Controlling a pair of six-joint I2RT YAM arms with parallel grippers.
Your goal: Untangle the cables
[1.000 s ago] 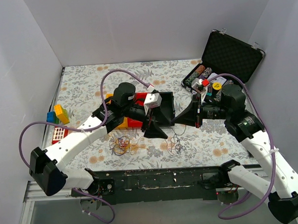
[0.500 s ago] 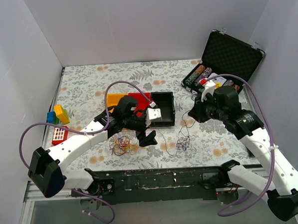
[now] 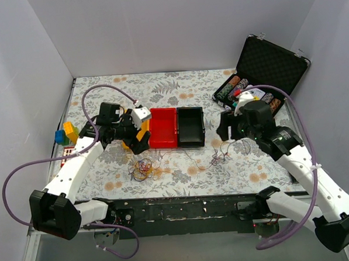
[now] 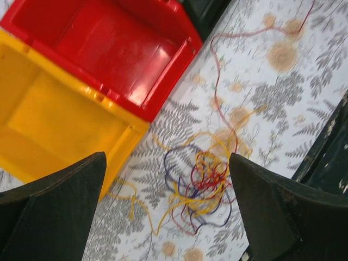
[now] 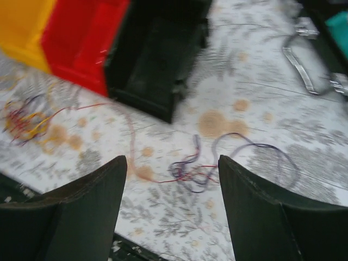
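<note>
My left fingers (image 3: 135,143) are spread wide and hold nothing. They hang above the table (image 3: 178,86), which is covered with a floral cloth, just in front of the yellow bin (image 4: 54,114). In my left wrist view the bigger clump of cables (image 4: 204,182) lies on the cloth below the gap between those fingers. It is a scribble of orange-yellow, red and dark purple strands, near the front corner of the yellow bin but apart from it. One thin reddish strand (image 4: 217,70) runs away from the clump across the cloth, past the red bin (image 4: 114,43).

My right fingers (image 3: 228,133) are also parted and empty, hovering to the right of the black bin (image 3: 191,127). Under them in my right wrist view lies a smaller, looser tangle (image 5: 190,168) of purple and red wire, flat on the cloth in front of the black bin. A purple loop (image 5: 261,155) trails off to its right. That view is blurred, so I cannot separate single strands.

The three bins stand side by side in the order yellow, red, black. At the far right an open black case (image 3: 273,64) holds rows of coloured chips (image 3: 236,86); their markings are too small to read. Coloured toy blocks (image 3: 69,133) sit at the table's left edge.
</note>
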